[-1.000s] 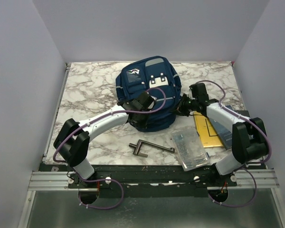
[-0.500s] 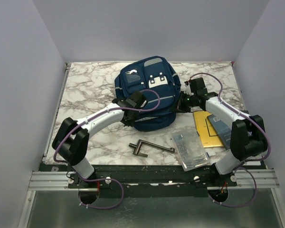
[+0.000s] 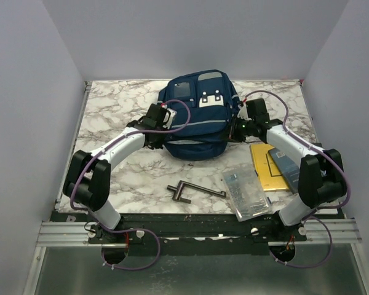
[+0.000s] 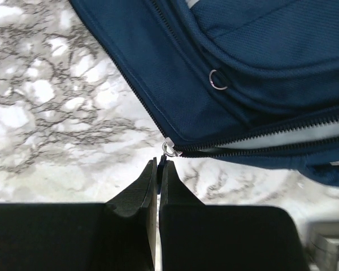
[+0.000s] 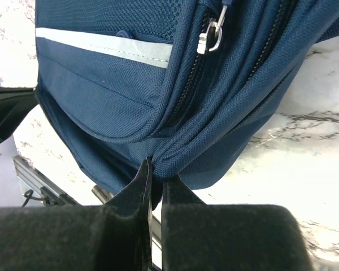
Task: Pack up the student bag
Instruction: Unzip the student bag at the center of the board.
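While the student bag [image 3: 200,117] lies flat at the far middle of the marble bench [image 3: 111,104], both arms reach to it, one from each side. The left pincer [image 4: 159,168] is pressed together on the dark zipper pull [image 4: 163,161] at the bag's left edge, just below the silver slider. The right pincer [image 5: 156,176] is clamped on a fold of navy fabric at the bag's right edge. Nearer the arm bases lie a dark metal tool [image 3: 195,189], a clear plastic case [image 3: 246,192] and a yellow booklet [image 3: 267,175], all apart from the bag.
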You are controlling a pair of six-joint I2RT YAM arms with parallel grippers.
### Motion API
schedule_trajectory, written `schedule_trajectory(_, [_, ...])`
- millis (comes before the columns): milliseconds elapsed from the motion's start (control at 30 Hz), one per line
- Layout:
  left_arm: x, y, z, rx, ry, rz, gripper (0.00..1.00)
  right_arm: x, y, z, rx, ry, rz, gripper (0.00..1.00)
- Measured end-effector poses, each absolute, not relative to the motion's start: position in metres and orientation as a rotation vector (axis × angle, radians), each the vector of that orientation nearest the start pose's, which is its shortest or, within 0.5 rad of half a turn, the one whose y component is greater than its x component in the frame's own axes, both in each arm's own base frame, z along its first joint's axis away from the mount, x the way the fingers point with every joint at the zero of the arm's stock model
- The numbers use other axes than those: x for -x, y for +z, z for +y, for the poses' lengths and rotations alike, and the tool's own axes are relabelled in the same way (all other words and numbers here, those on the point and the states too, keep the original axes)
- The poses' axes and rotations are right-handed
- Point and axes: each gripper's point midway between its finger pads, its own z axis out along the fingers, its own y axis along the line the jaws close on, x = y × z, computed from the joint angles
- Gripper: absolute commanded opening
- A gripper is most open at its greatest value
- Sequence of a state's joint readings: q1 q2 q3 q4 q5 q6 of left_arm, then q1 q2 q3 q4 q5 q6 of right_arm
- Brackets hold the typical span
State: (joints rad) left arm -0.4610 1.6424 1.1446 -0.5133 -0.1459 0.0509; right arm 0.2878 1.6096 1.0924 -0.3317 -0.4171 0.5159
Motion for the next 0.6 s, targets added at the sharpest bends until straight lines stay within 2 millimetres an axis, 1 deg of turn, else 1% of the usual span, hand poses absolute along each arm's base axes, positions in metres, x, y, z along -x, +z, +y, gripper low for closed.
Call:
schedule_trajectory(33, [-0.35, 0.084, -0.148, -0.6, -0.022, 2.493, 0.0, -0.354, 0.115, 0.196, -0.076, 0.851, 2.505, 0.34])
schedule_trajectory(100, [-0.344, 0.094, -0.156, -0.603, -0.127, 2.48, 0.0, -0.355, 0.116, 0.19, -0.087, 0.845, 2.502, 0.55])
schedule_trajectory(167, [-0.334, 0.105, -0.164, -0.588, -0.221, 2.472, 0.0, -0.353, 0.119, 0.184, -0.064, 0.794, 2.505, 0.67])
schedule_trajectory(267, [-0.315, 0.112, -0.17, -0.541, -0.325, 2.486, 0.0, -0.354, 0.135, 0.18, -0.065, 0.74, 2.483, 0.72])
schedule_trajectory(367, [-0.297, 0.109, -0.176, -0.501, -0.405, 2.531, 0.0, -0.342, 0.154, 0.183, -0.145, 0.778, 2.47, 0.75])
schedule_trajectory(433, [-0.286, 0.106, -0.184, -0.494, -0.458, 2.559, 0.0, -0.331, 0.167, 0.19, -0.218, 0.869, 2.455, 0.75])
schedule_trajectory(500, [-0.276, 0.105, -0.196, -0.508, -0.51, 2.576, 0.0, -0.316, 0.175, 0.2, -0.296, 0.994, 2.447, 0.74])
schedule_trajectory(600, [-0.264, 0.107, -0.214, -0.55, -0.577, 2.58, 0.0, -0.293, 0.175, 0.212, -0.438, 1.151, 2.456, 0.72])
